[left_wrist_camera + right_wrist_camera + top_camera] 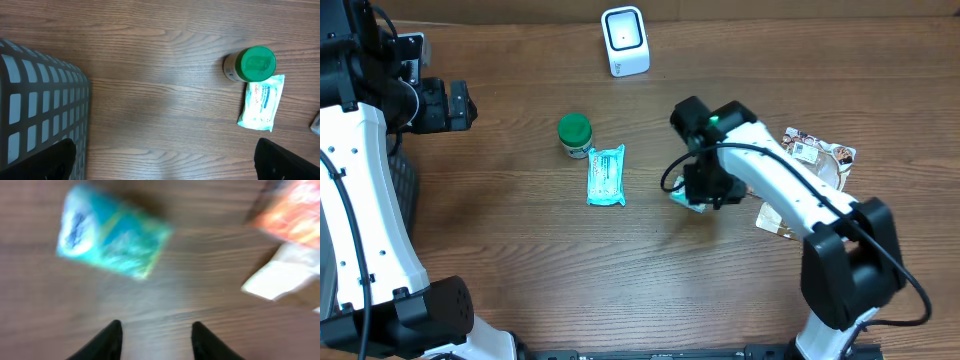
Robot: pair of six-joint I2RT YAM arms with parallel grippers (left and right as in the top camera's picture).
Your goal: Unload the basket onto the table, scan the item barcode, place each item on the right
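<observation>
Teal and green plastic covers the small soft packet, a roughly rectangular pouch with a pale patch of print at one end. The right wrist view is blurred, so no lettering or barcode can be read. It lies flat on the brown wood-grain table, tilted against the grain. From overhead only its corner shows from under the right arm, near the middle of the table and just right of the other small goods.

The right gripper hangs over it with its two dark fingers partly apart. Bare wood shows between them, they hold nothing, and the packet lies beyond their tips.

The left gripper is spread wide and empty, with its tips at the lower corners of its own view. It is well apart from the packet, beside a grey plastic lattice basket.

A squat jar with a round green lid stands touching or just beside a white and light-blue wipes pack. A white box-shaped barcode scanner stands at the far edge. An orange and white printed foil pouch lies to the right, under the right arm.
</observation>
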